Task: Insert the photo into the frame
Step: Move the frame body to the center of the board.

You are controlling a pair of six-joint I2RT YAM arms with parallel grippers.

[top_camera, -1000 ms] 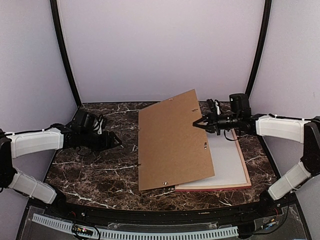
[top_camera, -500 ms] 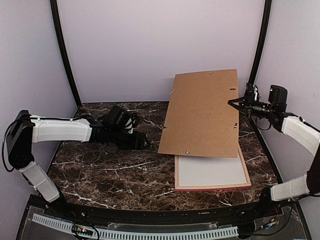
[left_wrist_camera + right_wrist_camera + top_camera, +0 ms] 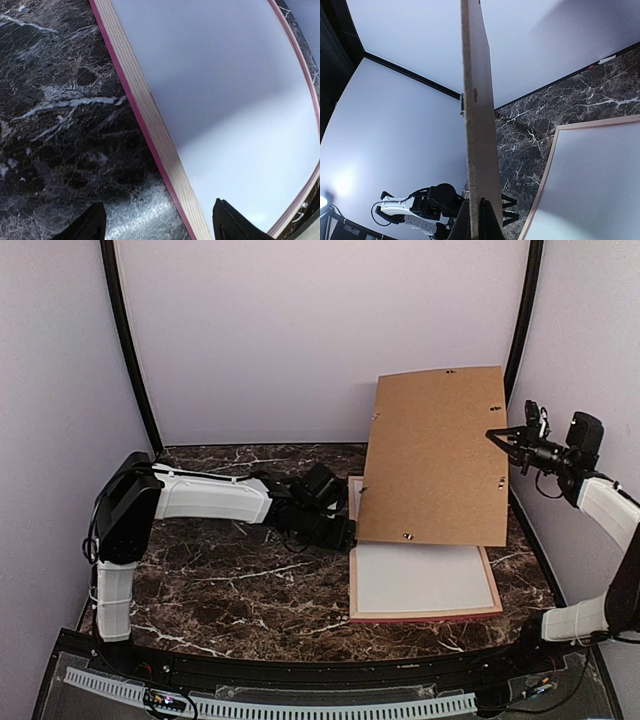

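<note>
Pink-railed frame (image 3: pixel 425 617), lying flat, white inside

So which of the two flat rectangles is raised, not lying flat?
The brown board: the right tool grips its right edge and holds it tilted up. The pink-railed frame lies flat on the table.

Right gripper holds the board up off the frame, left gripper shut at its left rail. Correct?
No: the left gripper is open, fingers straddling the frame rail (left wrist view); the right gripper does hold the board up.
</note>
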